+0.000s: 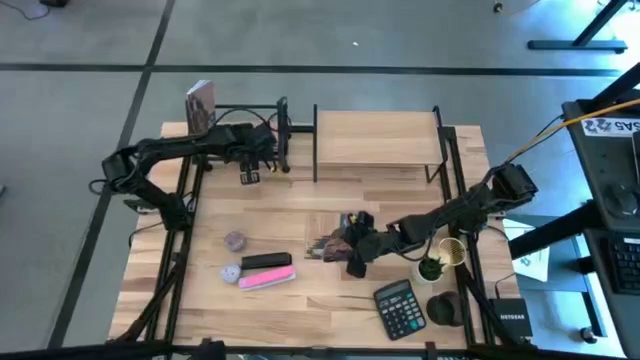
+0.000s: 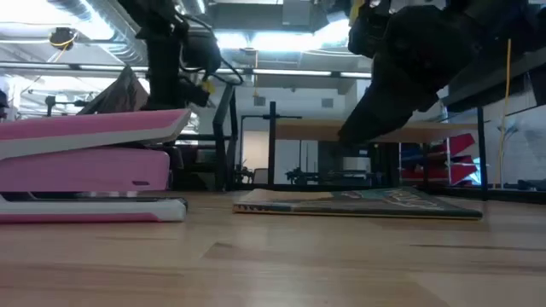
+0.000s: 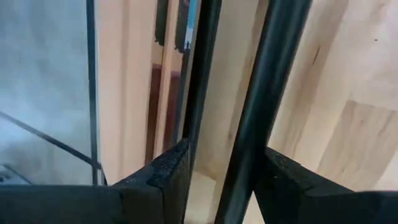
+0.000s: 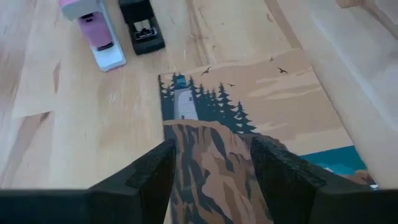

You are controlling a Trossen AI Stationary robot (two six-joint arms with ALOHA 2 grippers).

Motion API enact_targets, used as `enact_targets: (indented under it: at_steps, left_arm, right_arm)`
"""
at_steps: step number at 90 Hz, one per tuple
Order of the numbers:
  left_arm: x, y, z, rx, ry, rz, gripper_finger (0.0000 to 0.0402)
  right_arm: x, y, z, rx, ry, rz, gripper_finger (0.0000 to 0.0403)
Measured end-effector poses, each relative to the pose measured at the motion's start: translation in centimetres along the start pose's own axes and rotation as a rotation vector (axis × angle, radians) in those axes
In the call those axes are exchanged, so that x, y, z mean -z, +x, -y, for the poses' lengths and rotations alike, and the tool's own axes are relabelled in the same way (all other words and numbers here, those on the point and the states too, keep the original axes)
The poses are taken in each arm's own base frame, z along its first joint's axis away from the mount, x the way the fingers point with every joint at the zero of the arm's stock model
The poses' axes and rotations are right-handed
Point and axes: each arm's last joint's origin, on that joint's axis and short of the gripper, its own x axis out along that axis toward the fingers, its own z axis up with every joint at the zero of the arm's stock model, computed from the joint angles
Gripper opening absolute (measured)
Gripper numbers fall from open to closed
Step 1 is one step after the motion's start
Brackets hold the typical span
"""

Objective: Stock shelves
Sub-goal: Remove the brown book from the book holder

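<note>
The table [image 1: 300, 215] is seen from above with both arms over it. At its far edge, near the middle, the wood shelf [image 1: 377, 138] is stood upright on black posts. Just to that shelf's left the black rack [image 1: 262, 135] is placed, also at the far edge. A book [image 1: 201, 104] is stood upright at the rack's far left end.

The left tool [image 1: 262, 150] is held at the rack. In the left wrist view its two fingers [image 3: 163, 180] are parted, with a black rack bar [image 3: 258, 118] passing between them; whether the bar is gripped cannot be told.

The right tool [image 1: 352, 245] is positioned low over the middle of the table, above a flat-lying book with a lighthouse cover [image 4: 249, 124]. In the right wrist view its fingers [image 4: 149, 171] are spread apart above the cover, and nothing is held between them. Contact with the cover cannot be told.

Near the front left of the table a pink stapler [image 1: 268, 277] and a black stapler [image 1: 266, 260] are laid side by side. A calculator [image 1: 401, 308] is laid at the front right.
</note>
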Motion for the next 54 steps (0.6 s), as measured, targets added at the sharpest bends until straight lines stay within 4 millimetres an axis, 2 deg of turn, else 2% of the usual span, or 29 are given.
enact_targets:
  at_steps: [8, 25, 34, 54]
  left_arm:
    - [-0.2, -0.6, -0.1, 0.019, 0.0, 0.011, 0.0141]
    - [-1.6, -3.9, 0.3, 0.09, 0.024, 0.092, 0.0141]
    - [-2.2, -5.2, 0.3, 0.065, 0.049, 0.12, 0.0141]
    - [-1.7, -4.3, -0.9, -0.009, 0.11, 0.084, 0.0141]
  right_arm:
    - [-0.1, 0.1, 0.1, -0.001, -0.01, -0.002, 0.0195]
    - [-0.7, 0.5, 1.3, -0.013, -0.032, -0.007, 0.0195]
    - [-1.3, 0.8, 2.1, -0.034, -0.042, 0.009, 0.0195]
    - [-3.3, 1.4, 4.0, -0.111, -0.085, 0.101, 0.0195]
